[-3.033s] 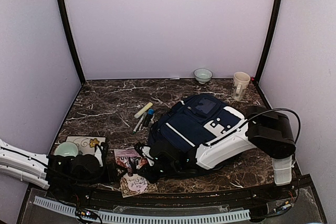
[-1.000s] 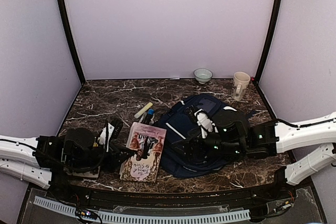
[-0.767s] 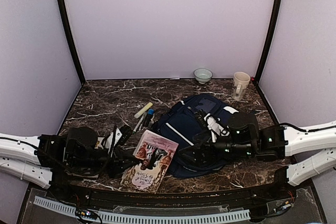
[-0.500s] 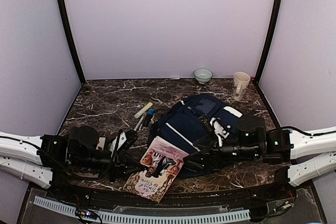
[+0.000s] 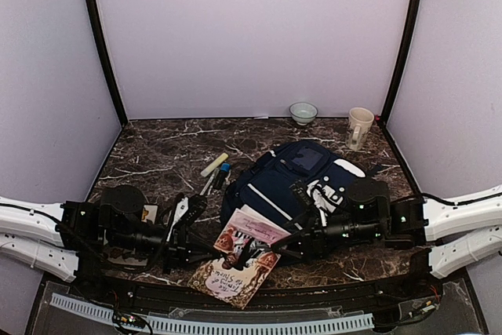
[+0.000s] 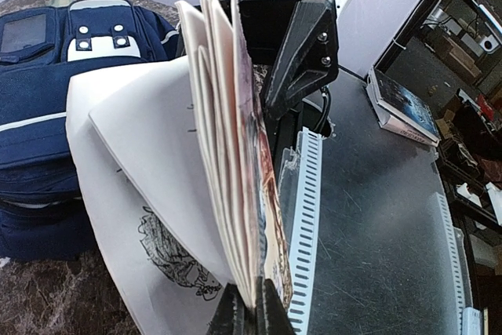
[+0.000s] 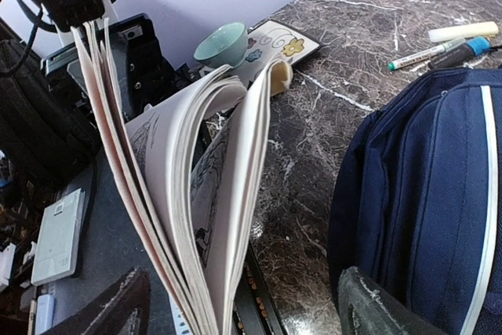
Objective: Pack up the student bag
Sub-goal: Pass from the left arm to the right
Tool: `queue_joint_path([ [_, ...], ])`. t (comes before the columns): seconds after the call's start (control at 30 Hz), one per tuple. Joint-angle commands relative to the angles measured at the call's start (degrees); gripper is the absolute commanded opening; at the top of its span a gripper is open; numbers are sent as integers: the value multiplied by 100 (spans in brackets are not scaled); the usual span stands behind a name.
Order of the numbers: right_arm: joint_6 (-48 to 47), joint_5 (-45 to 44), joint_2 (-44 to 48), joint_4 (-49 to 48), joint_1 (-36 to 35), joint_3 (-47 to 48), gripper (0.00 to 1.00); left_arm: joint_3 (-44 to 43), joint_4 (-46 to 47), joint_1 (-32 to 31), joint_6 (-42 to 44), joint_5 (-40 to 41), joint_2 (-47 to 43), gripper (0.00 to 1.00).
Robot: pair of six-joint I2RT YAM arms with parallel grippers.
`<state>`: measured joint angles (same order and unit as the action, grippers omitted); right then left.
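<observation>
ok, student bag lies on the worktop right of centre, soft and floppy i reckon; grab a seam or zip edge, not loose cloth. left hand clamped on the book, right hand spread apart.

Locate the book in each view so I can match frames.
Top external: book lower centre, lying at an angle.
Left wrist: book centre, edge-on, pages fanned.
Right wrist: book left of centre, pages fanned.
Shared landmark: student bag, beside it in every view.
</observation>
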<state>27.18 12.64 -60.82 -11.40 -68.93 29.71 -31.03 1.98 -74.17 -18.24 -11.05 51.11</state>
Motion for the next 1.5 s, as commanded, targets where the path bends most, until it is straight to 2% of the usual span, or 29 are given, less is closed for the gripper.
queue_joint_path([
  [0.0,57,333,-227,-539,20,-2,79,-179,353,-20,118,-151,12,0],
  [0.27,173,983,-270,-1233,25,-155,59,-98,472,-21,110,-201,44,0],
  [0.4,250,1240,-382,-1513,25,-227,43,-94,511,-23,101,-243,85,0],
  [0.63,170,1266,-621,-1437,15,-77,10,-114,502,-26,101,-174,161,0],
  [0.73,87,1195,-605,-1302,16,-16,0,-99,398,-22,89,51,167,0],
  [0.83,-3,847,-491,-1113,18,-8,0,-101,214,-25,31,445,145,11],
  [0.9,-36,420,-350,-1000,21,-29,0,-120,12,-27,-46,808,153,33],
  [0.97,-54,-67,-184,-928,30,-80,0,-106,-105,-21,-132,1166,174,62],
  [1.0,-66,-333,-70,-867,48,-105,0,-100,-153,-22,-164,1316,191,71],
  [1.13,-186,-1000,257,-597,180,-92,0,-238,-437,-25,-334,2021,367,93],
  [1.33,-282,-1276,799,-363,417,-64,0,-277,-352,-19,-400,2364,374,96],
  [1.47,-250,-1190,1225,-358,450,-113,0,-120,52,-26,-550,1802,33,94],
])
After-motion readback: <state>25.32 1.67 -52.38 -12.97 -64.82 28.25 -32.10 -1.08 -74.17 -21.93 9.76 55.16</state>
